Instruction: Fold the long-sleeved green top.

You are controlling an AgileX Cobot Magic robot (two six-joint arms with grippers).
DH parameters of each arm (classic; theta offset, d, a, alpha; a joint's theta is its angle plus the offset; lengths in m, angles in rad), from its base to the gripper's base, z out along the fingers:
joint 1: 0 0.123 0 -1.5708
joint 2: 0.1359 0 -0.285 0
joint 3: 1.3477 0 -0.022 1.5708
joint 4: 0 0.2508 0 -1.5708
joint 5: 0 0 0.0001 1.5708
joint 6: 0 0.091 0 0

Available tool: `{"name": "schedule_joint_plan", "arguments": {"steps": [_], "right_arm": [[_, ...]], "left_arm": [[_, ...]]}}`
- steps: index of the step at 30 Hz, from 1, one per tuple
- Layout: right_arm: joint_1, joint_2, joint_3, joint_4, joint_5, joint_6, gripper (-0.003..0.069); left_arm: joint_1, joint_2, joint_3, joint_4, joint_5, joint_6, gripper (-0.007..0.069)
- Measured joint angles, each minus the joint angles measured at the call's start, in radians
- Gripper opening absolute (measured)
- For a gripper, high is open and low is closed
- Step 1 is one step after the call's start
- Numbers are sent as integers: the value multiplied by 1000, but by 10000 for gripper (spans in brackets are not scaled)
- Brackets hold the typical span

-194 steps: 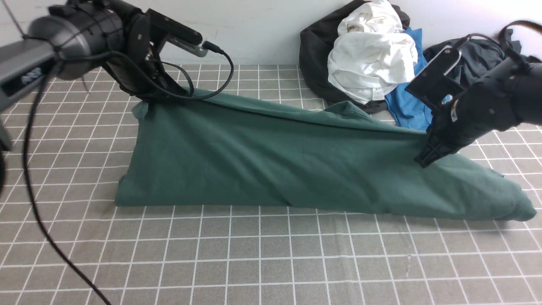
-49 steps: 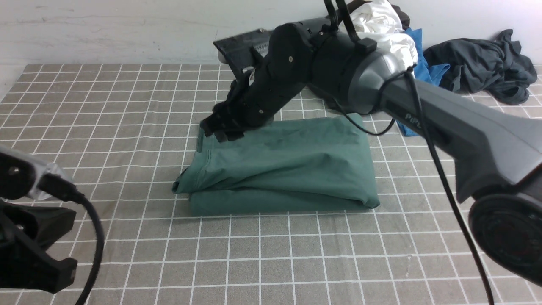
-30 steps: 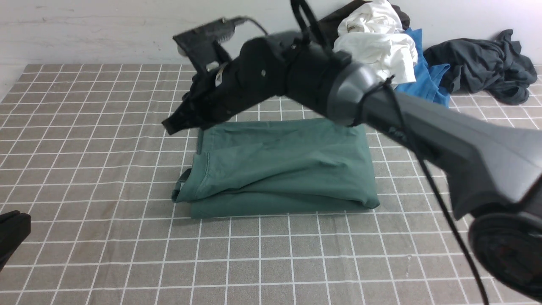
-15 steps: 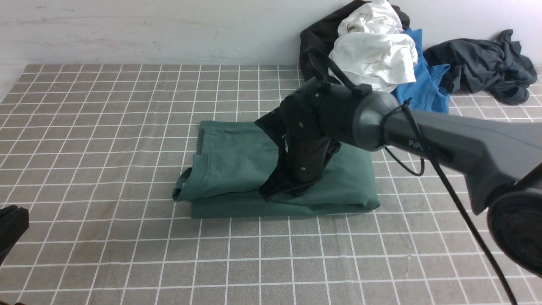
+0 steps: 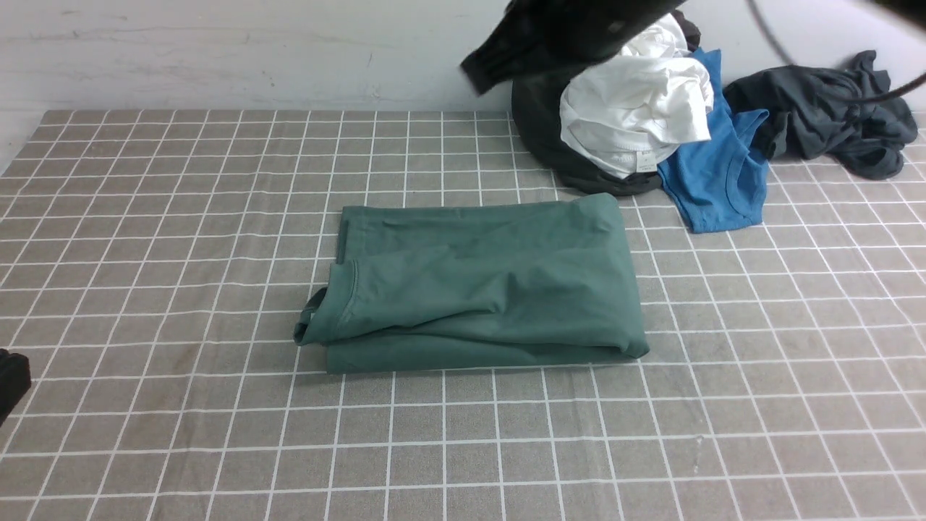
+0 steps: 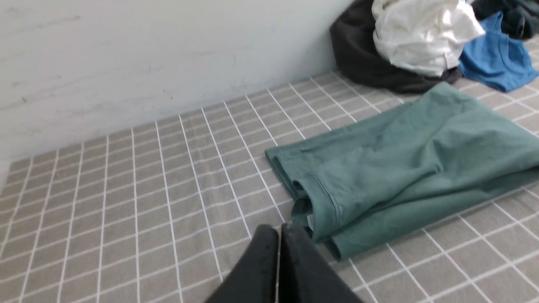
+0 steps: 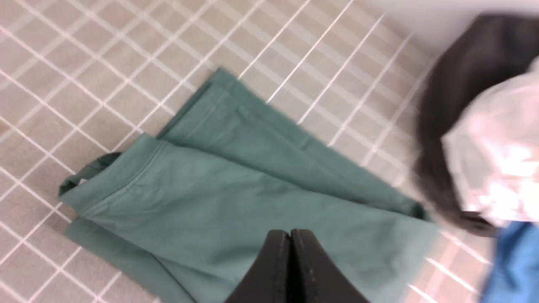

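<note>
The green long-sleeved top [image 5: 477, 282] lies folded into a thick rectangle in the middle of the checked table cloth, its ribbed neck opening at the left end. The top also fills the right wrist view [image 7: 236, 189], where my right gripper [image 7: 290, 233] hangs well above it, shut and empty. In the front view the right arm [image 5: 535, 36] is a dark blur high at the back. In the left wrist view my left gripper [image 6: 280, 229] is shut and empty, high over the table and well away from the top. Only a black corner of the left arm [image 5: 11, 380] shows at the front view's left edge.
A heap of clothes sits at the back right by the wall: a black garment [image 5: 542, 137], white cloth [image 5: 636, 108], a bright blue sleeveless top [image 5: 716, 174] and a dark grey garment [image 5: 825, 108]. The grey checked cloth [image 5: 463, 449] covers the table.
The right arm has lifted off the folded top and swung up towards the back. The left arm has drawn further out at the lower left. The top lies still.
</note>
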Motion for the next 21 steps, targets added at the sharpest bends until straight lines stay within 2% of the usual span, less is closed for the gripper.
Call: {"name": "schedule_joint_plan", "arguments": {"steps": [2, 6, 10, 17, 18, 21], "right_arm": [[0, -63, 21, -22, 43, 0, -14], [0, -254, 219, -41, 80, 19, -14], [0, -421, 470, -18, 32, 32, -14], [0, -889, 1144, 109, -516, 54, -14], [0, -889, 1144, 109, -533, 54, -14], [0, -1142, 1425, 132, -805, 60, -14]], "left_arm": [[0, -30, 20, 0, -21, 0, -7], [0, -114, 73, -1, -79, 0, -7], [0, -143, 95, -1, -109, 0, -7], [0, -147, 98, -3, -117, 0, -7], [0, -147, 98, -3, -117, 0, -7], [0, -147, 98, -3, -116, 0, -7]]}}
